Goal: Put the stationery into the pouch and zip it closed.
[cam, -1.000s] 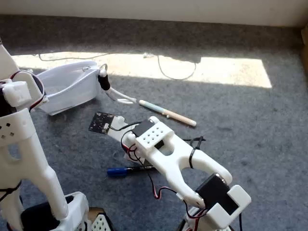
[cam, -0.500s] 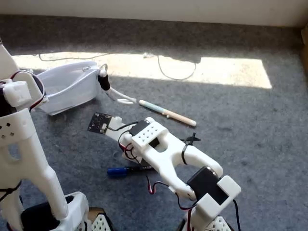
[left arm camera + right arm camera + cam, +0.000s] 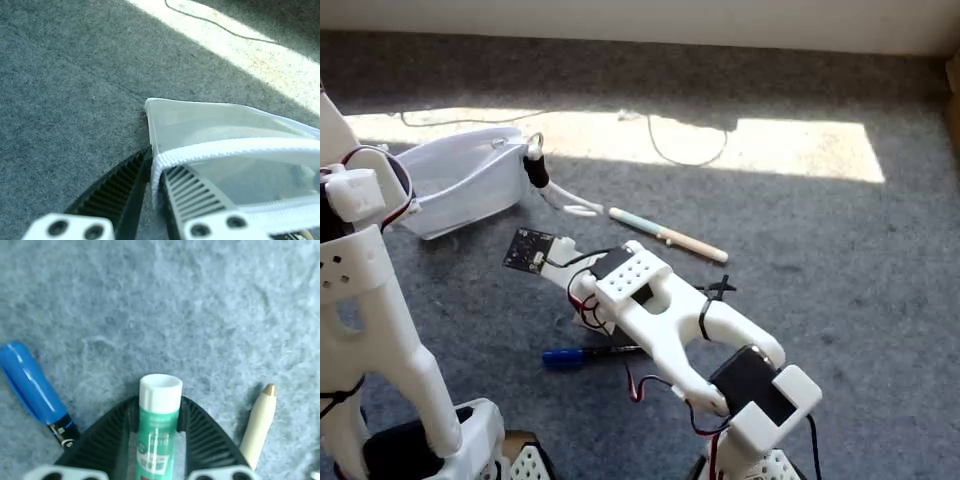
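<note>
Your left gripper [image 3: 152, 182] is pinching the pouch [image 3: 225, 127] by its rim; what's lying inside, you can't tell. Near the pouch, your right gripper [image 3: 159, 406] is clamping a glue stick [image 3: 157, 440].

So I'm counting three bits of stationery here: one blue pen [image 3: 582, 354] lying low in the high view, one pastel pen [image 3: 668, 236] lying near the middle, and one green glue stick [image 3: 159, 435]. Just one pouch [image 3: 460, 185] is sitting in the upper left. Two arms are showing too, a left arm [image 3: 370, 300] and a right arm [image 3: 670, 320].
</note>
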Controlling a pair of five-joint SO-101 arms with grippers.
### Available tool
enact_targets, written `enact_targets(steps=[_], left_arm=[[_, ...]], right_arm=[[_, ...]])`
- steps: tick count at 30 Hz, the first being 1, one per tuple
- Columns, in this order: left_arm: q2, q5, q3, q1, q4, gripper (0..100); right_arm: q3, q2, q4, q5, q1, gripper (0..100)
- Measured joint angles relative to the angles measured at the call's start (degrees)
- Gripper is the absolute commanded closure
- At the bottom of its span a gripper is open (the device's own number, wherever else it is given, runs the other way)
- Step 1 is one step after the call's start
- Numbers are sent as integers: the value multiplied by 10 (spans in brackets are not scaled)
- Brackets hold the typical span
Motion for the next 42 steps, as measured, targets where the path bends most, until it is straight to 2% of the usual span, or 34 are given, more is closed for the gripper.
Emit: enact_targets(steps=[19, 22, 36, 42], left_arm=[[0, 0, 0, 0, 0, 993], [0, 0, 0, 17, 0, 993], [0, 0, 0, 135, 1, 993], [0, 0, 0, 137, 1, 993]], right_arm=[[142, -345, 2, 0, -29, 969], [158, -407, 2, -2, -29, 969], [164, -629, 1, -158, -29, 969], [164, -679, -106, -198, -29, 969]])
